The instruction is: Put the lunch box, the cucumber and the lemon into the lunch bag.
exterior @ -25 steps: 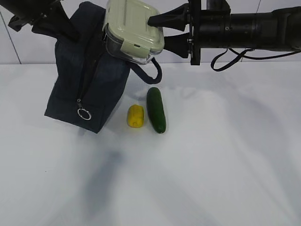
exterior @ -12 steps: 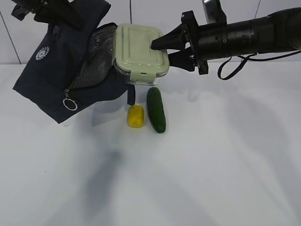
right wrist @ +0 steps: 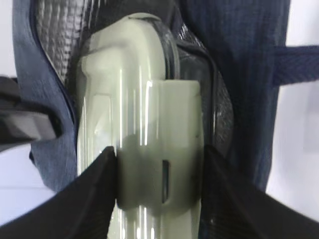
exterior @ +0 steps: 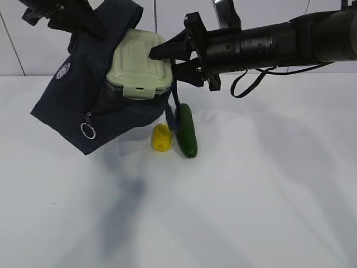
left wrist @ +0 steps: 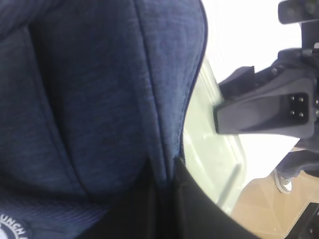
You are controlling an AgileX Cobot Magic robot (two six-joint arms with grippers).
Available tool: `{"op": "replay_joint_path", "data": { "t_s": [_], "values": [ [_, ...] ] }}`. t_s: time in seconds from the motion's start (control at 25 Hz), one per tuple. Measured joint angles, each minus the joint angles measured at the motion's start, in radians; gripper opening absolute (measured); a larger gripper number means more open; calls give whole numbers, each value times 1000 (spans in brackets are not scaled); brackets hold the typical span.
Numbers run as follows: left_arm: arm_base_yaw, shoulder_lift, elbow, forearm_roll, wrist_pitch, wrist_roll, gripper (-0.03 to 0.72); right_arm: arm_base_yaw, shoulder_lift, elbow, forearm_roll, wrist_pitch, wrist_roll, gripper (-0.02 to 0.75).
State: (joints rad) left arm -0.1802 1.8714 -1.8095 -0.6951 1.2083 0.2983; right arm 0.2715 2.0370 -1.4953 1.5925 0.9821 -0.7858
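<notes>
Lying near the white table's [exterior: 268, 201] back edge, the lemon [exterior: 160, 137] and cucumber [exterior: 186, 130] sit below the lunch bag [exterior: 72, 106], hoisted by the clamped left gripper [exterior: 61, 11]. Right gripper [exterior: 167, 57] grips the lunch box [exterior: 136, 64], half inside the bag's mouth.

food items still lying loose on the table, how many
2: the lemon and the cucumber, side by side just right of the lunch bag. The bag's interior is mostly hidden, so anything else inside can't be ruled out.
</notes>
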Motion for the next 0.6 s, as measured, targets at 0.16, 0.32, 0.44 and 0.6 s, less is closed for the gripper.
{"op": "replay_joint_path", "data": {
  "t_s": [0.16, 0.32, 0.44, 0.6],
  "values": [
    [0, 4, 0, -14, 0, 0, 8, 10, 0, 0, 33, -65, -20, 384],
    [-2, 25, 0, -49, 0, 0, 8, 32, 0, 0, 47, -151, -49, 384],
    [-2, 35, 0, -70, -4, 0, 8, 52, 0, 0, 52, -202, -78, 384],
    [-2, 43, 0, -80, -15, 0, 7, 62, 20, -2, 100, -227, -101, 384]
  ]
}}
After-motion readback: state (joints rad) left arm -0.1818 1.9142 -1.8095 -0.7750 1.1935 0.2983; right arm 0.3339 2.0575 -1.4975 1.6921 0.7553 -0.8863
